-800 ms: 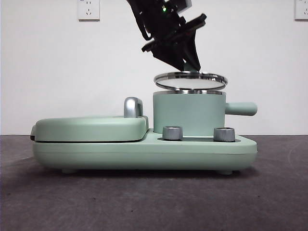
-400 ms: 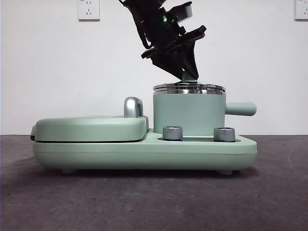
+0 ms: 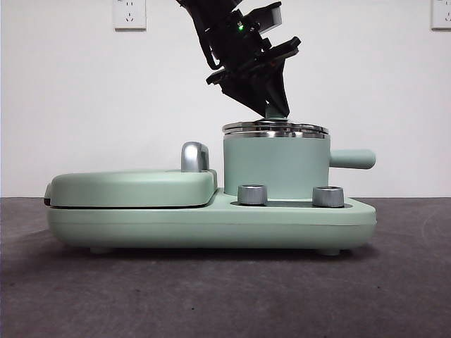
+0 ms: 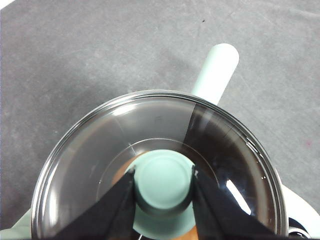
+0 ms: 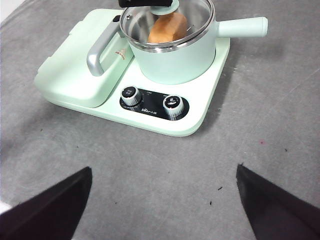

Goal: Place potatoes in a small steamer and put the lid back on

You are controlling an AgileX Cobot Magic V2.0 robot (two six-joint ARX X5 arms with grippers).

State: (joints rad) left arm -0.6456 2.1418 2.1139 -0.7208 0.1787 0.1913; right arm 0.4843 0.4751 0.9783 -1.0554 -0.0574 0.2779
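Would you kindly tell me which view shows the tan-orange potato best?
The right wrist view: the tan-orange potato lies plainly inside the mint-green pot. The left wrist view gives only a brownish glimpse beneath the glass lid; the front view hides it.

A plain white wall (image 3: 84, 105) fills the far side, evenly lit; two white wall sockets sit high on it, one at the left (image 3: 130, 14), one at the far right edge (image 3: 442, 14); the dark grey table top (image 3: 211, 296) spreads near, matte, faintly speckled.

Griddle plate (image 3: 134, 187), two dials (image 5: 131, 95)
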